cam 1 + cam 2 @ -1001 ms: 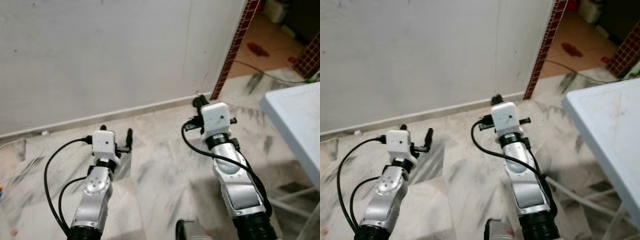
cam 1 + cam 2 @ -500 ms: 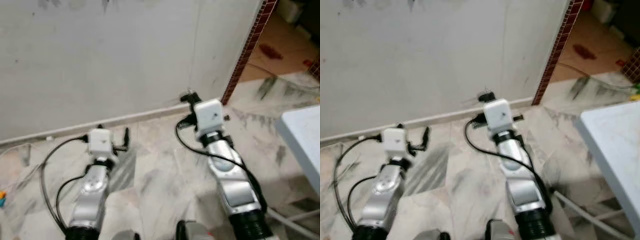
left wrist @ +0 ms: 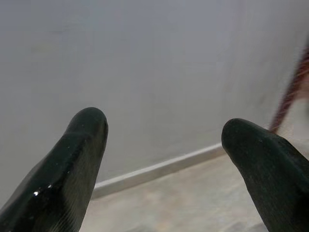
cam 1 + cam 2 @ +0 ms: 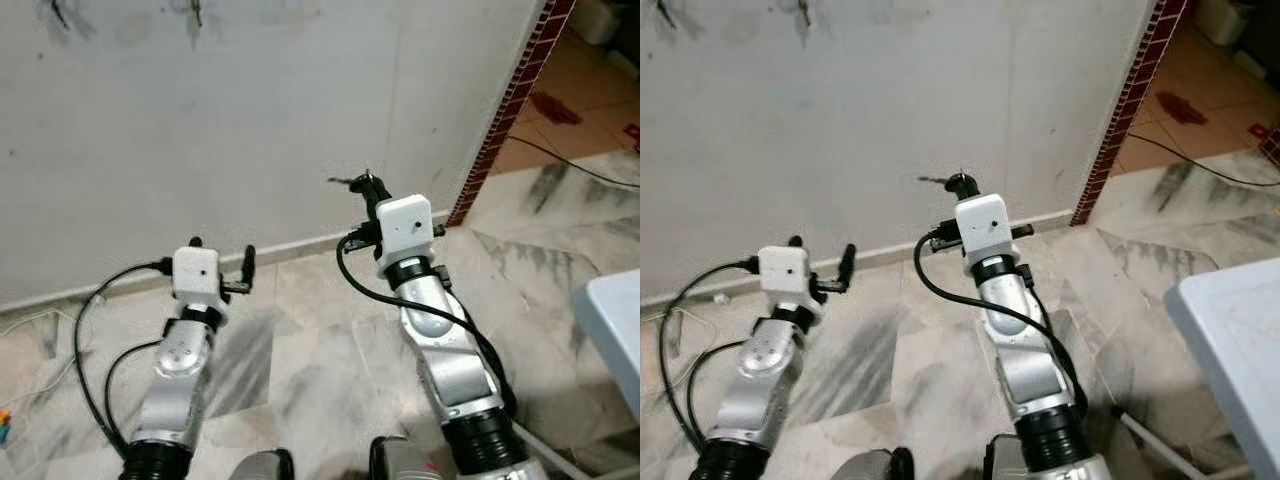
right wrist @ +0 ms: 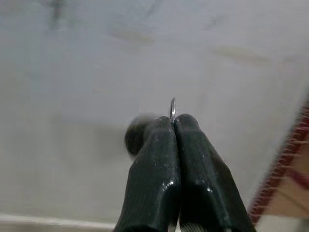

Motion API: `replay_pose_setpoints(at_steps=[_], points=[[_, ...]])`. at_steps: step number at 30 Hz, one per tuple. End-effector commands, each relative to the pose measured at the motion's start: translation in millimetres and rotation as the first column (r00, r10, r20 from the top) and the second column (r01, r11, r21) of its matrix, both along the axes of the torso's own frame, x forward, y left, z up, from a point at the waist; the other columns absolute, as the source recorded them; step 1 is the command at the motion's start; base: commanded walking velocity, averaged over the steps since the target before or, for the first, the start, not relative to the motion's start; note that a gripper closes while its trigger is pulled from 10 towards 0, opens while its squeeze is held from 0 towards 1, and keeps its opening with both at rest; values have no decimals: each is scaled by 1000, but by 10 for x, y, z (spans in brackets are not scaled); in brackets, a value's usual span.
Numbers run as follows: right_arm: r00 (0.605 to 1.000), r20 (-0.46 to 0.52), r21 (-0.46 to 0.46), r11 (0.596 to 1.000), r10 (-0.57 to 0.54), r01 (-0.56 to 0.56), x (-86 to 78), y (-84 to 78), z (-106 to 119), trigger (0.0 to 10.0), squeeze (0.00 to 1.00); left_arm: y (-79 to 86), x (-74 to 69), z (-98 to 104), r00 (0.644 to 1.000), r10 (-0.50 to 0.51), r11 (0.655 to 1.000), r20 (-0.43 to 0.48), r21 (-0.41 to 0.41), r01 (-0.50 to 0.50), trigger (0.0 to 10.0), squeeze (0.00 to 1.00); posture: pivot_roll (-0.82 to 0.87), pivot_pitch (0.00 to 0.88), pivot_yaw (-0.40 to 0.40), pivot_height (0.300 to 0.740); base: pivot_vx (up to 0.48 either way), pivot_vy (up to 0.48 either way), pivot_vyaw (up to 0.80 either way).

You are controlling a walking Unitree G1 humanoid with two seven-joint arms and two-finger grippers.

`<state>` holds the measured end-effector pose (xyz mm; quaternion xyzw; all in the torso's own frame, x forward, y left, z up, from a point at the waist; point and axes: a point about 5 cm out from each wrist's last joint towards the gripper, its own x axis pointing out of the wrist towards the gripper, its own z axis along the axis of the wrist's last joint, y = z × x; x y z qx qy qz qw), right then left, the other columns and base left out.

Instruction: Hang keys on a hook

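Observation:
My right gripper (image 4: pixel 368 184) is raised in front of the white wall (image 4: pixel 250 120) and is shut on the keys. A thin metal key (image 4: pixel 342 181) sticks out to the left of its fingertips. In the right wrist view the fingers (image 5: pixel 159 145) are pressed together, with a sliver of key ring (image 5: pixel 172 108) poking out at the tips and a dark round part (image 5: pixel 134 136) beside them. Two small dark hook-like shapes (image 4: pixel 196 10) sit high on the wall, far above the gripper. My left gripper (image 4: pixel 222 252) stands open and empty, lower and to the left, its fingertips (image 3: pixel 89 121) wide apart.
A red-brown tiled wall edge (image 4: pixel 508 103) ends the wall on the right, with an orange floor beyond it. The corner of a white table (image 4: pixel 1232 330) lies at the right. A skirting strip (image 4: pixel 100 285) runs along the wall's foot. Loose cables (image 4: pixel 35 325) lie on the marble floor at left.
The whole view has shifted up the wall and to the left, bringing the dark hook-like shapes into sight. My right gripper with the keys stands at about the same height against the wall.

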<state>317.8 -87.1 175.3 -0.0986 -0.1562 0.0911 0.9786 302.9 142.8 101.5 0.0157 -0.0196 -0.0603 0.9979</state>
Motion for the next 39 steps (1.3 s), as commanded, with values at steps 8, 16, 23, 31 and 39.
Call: replay_pose_setpoints(at_steps=[8, 16, 23, 31, 39], points=[[999, 32, 13, 1000, 20, -21, -8, 79, 46, 10000, 0, 91, 9, -12, 1000, 23, 1000, -7, 13, -23, 10000, 0, -8, 173, 68, 740, 379, 0, 0], [999, 41, 11, 1000, 20, -20, -16, 83, 55, 10000, 0, 66, 8, -12, 1000, 13, 1000, -7, 13, -13, 10000, 0, -8, 179, 69, 740, 403, 0, 0], [995, 91, 4, 999, 36, -37, -27, 99, 156, 10000, 0, 70, 6, -25, 1000, 20, 1000, -9, 11, -20, 10000, 0, -11, 178, 59, 740, 480, 0, 0], [993, 112, -3, 999, 41, -41, -5, 73, 233, 10000, 0, 59, 5, -41, 999, 37, 999, -13, 8, -37, 10000, 0, -18, 179, 49, 740, 453, 0, 0], [993, 109, -11, 999, 43, -42, 3, 67, 230, 10000, 0, 63, 4, -47, 999, 44, 999, -12, 7, -44, 10000, 0, -15, 180, 47, 740, 434, 0, 0]])
